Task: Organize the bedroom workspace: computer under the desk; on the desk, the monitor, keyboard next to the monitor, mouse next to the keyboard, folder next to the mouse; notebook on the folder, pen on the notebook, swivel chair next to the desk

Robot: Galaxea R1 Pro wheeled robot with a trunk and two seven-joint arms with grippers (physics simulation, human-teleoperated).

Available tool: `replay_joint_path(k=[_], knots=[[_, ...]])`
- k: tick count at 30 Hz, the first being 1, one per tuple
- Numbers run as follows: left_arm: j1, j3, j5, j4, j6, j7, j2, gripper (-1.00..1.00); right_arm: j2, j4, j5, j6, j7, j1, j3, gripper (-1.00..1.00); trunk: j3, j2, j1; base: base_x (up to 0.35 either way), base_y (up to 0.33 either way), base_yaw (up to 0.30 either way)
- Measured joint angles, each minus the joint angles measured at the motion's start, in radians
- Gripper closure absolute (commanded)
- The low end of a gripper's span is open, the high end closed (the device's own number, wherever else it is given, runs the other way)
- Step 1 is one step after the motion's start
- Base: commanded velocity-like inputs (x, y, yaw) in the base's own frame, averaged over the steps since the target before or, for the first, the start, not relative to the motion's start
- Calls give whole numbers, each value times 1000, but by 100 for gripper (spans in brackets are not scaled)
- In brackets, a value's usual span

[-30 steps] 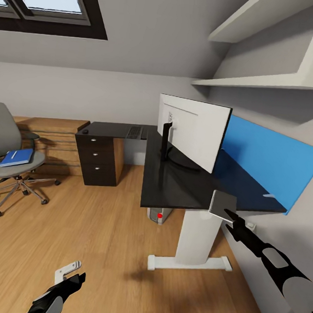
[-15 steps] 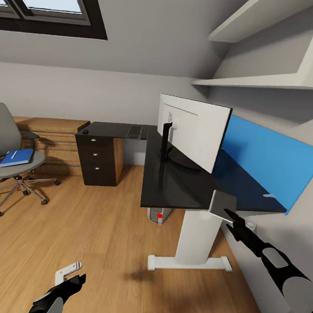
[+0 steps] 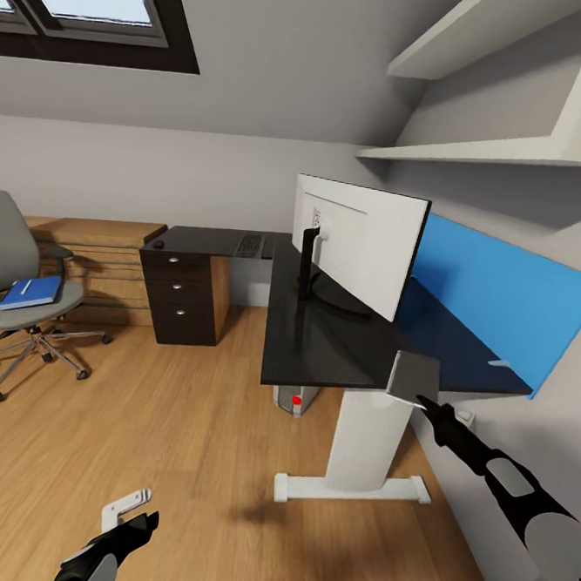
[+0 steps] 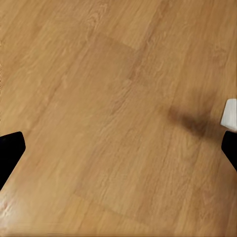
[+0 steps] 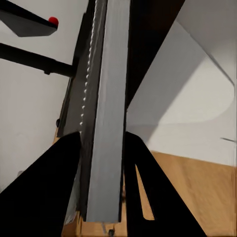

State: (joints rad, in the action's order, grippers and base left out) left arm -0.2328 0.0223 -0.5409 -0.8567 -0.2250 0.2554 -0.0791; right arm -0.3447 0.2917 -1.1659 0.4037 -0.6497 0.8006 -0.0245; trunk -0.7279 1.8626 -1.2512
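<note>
My right gripper (image 3: 423,397) is shut on a thin grey notebook (image 3: 413,378), held on edge at the near rim of the black desk (image 3: 321,350). Its dotted spine (image 5: 106,123) runs between my dark fingers (image 5: 44,182) in the right wrist view. The white monitor (image 3: 364,244) stands on the desk, back towards me. The computer (image 3: 296,399) with a red light sits under the desk. A blue folder (image 3: 32,292) lies on the grey swivel chair (image 3: 14,299) at far left. On the far desk section lie the keyboard (image 3: 250,245) and a dark mouse (image 3: 159,244). My left gripper (image 3: 132,510) hangs open over the floor.
A dark drawer unit (image 3: 183,295) stands under the far desk section. A blue panel (image 3: 499,298) lines the wall behind the desk, with white shelves (image 3: 476,148) above. The desk's white leg and foot (image 3: 361,449) stand close to my right arm. Wooden floor (image 4: 118,98) spreads left.
My right gripper has lifted the notebook very slightly towards the desk edge. The left arm and the camera have stayed still.
</note>
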Motion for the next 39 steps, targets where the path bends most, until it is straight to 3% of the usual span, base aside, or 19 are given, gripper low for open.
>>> replay_joint_path(k=[9,19,25,33,37,39], knots=[[0,0,0,3,1,0,0,-100,0,1,11,0,0,0,-6,100,0,0,0,0,0,0],[0,0,0,3,3,1,0,-100,1,1,15,0,-3,0,-11,100,31,-70,38,0,0,0],[0,0,0,3,2,6,0,-100,2,-1,22,-4,-52,0,-15,100,50,-112,61,-11,0,0],[0,0,0,3,2,4,0,-100,4,-2,43,-3,-56,-1,-23,100,75,-168,91,-265,0,0],[0,0,0,3,2,2,0,-100,25,-1,56,-3,-60,-1,-24,100,88,-196,107,-333,0,0],[0,0,0,3,2,2,0,-100,53,-1,68,-4,-76,-1,-26,100,94,-210,114,-341,0,0]])
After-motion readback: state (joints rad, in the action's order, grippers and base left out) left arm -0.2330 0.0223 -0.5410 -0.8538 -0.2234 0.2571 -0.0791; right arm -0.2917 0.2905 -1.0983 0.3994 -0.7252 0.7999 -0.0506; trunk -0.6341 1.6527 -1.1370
